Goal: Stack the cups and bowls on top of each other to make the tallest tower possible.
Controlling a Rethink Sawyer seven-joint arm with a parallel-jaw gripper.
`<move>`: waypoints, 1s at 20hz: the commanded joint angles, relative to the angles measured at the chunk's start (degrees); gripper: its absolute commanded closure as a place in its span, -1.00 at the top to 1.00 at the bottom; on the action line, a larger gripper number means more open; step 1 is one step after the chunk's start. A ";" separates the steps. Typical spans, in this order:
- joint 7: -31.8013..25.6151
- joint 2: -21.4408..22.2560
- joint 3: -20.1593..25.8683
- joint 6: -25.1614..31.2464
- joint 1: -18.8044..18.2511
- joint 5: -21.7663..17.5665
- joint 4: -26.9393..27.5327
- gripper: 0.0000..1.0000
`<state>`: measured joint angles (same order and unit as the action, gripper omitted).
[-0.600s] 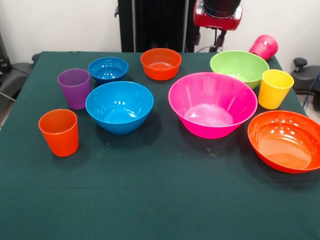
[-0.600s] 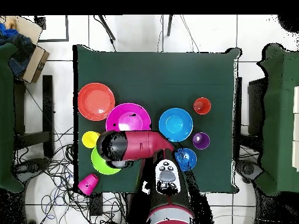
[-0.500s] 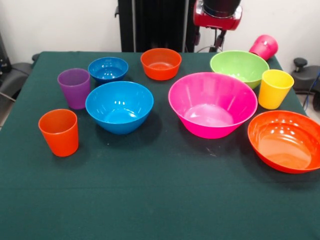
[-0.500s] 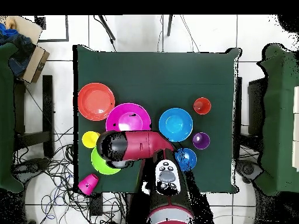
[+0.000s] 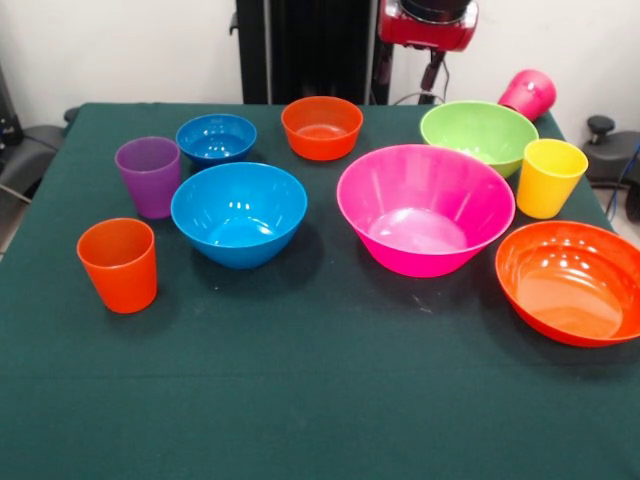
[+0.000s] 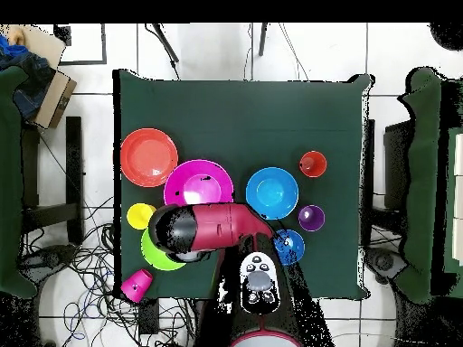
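All cups and bowls stand apart on the green table, none stacked. At the left are the orange cup (image 5: 120, 265), the purple cup (image 5: 148, 176) and the small blue bowl (image 5: 216, 138). The medium blue bowl (image 5: 238, 213) and the very large pink bowl (image 5: 425, 208) sit mid-table, with the small orange bowl (image 5: 321, 127) behind them. To the right are the lime green bowl (image 5: 478, 133), the yellow cup (image 5: 549, 178) and the large orange bowl (image 5: 572, 282). The magenta cup (image 5: 528, 94) lies tipped at the far right corner. My gripper (image 5: 432, 68) hangs behind the lime bowl (image 6: 155, 255), holding nothing.
In the overhead view the red arm (image 6: 212, 226) covers part of the lime bowl and hides the small orange bowl. Other green-covered tables flank the table, and cables lie on the floor by the robot's base.
The arm's end has risen a little and shifted slightly left in the front view. No cup or bowl has moved.
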<state>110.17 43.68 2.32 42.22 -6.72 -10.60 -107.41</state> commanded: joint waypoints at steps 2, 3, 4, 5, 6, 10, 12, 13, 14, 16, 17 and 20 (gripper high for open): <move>-0.34 -0.19 2.62 -3.02 -0.20 -4.42 0.10 1.00; -0.28 -0.21 2.63 -3.22 -0.22 -4.47 0.00 1.00; -0.21 -0.23 2.64 -3.29 -0.22 -4.55 -0.01 1.00; -0.14 -0.25 2.65 -3.37 -0.22 -4.62 -0.01 1.00; -0.09 -0.32 2.69 -3.11 -0.20 -4.58 0.27 1.00; -0.35 -1.14 3.12 -0.80 -0.14 -4.18 2.80 1.00; -0.64 -1.30 3.26 -0.04 -0.15 -4.13 3.44 1.00; -0.70 -1.29 3.27 -0.10 -0.18 -4.16 3.41 1.00; -0.67 -1.26 3.24 -0.25 -0.17 -4.20 3.35 1.00; -0.59 -1.33 3.17 -0.33 -0.12 -4.26 3.42 1.00; -0.54 -1.38 3.19 -0.22 -0.12 -4.18 3.52 1.00; -0.27 -1.49 3.23 0.37 0.11 -3.91 4.09 1.00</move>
<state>110.17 44.07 2.31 42.22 -6.72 -11.35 -106.77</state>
